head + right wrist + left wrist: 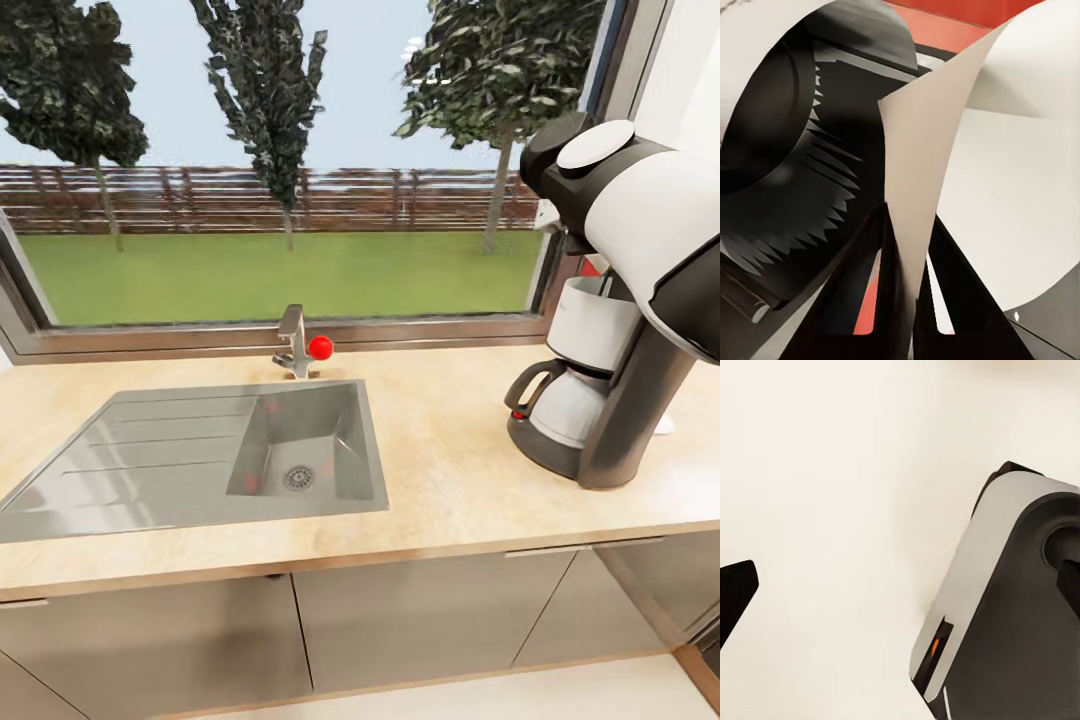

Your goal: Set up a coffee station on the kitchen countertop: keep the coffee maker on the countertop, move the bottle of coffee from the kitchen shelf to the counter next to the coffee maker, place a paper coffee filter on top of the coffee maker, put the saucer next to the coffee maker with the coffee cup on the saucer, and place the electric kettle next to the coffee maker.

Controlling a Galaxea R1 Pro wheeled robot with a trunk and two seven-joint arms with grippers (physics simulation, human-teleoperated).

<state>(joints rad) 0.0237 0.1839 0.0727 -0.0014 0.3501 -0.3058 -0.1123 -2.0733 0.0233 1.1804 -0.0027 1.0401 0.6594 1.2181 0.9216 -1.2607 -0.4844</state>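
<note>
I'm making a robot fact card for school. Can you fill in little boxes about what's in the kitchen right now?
Place: kitchen countertop under a big window
Sink: grey steel sink set in the worktop, tap with a red knob
Coffee maker: coffee maker standing on the right, carafe in place
Right gripper: right gripper pinching the paper coffee filter, close to the machine
Left gripper: two dark fingertips seen, wide open

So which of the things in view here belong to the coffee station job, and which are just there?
Job:
coffee maker
kitchen countertop
paper coffee filter, pinched in the right gripper

Just there:
sink
tap
window
cabinets
</note>
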